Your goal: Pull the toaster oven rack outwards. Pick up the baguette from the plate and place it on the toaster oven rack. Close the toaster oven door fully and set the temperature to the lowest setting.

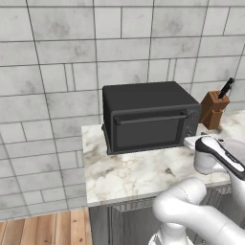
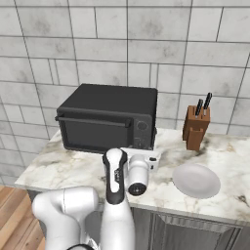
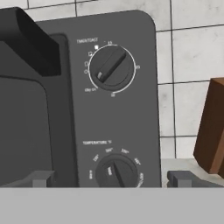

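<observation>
The black toaster oven [image 1: 143,98] [image 2: 114,102] stands on the marble counter. Its toaster oven door [image 1: 148,131] [image 2: 95,134] is shut, so the toaster oven rack is hidden behind it, and the baguette is out of view. A white plate [image 2: 197,179] lies bare at the right. My gripper [image 3: 111,179] [image 2: 140,152] is open and hovers just in front of the oven's control strip. Its two fingertips [image 3: 43,178] straddle the lower temperature knob [image 3: 117,171] without touching it. A larger knob [image 3: 111,68] sits above that.
A brown wooden knife block [image 1: 214,110] [image 2: 196,128] [image 3: 212,127] stands right of the oven, close to my hand. The marble counter [image 1: 129,174] ends at a front edge, with a tiled wall behind it and wooden floor at the lower left.
</observation>
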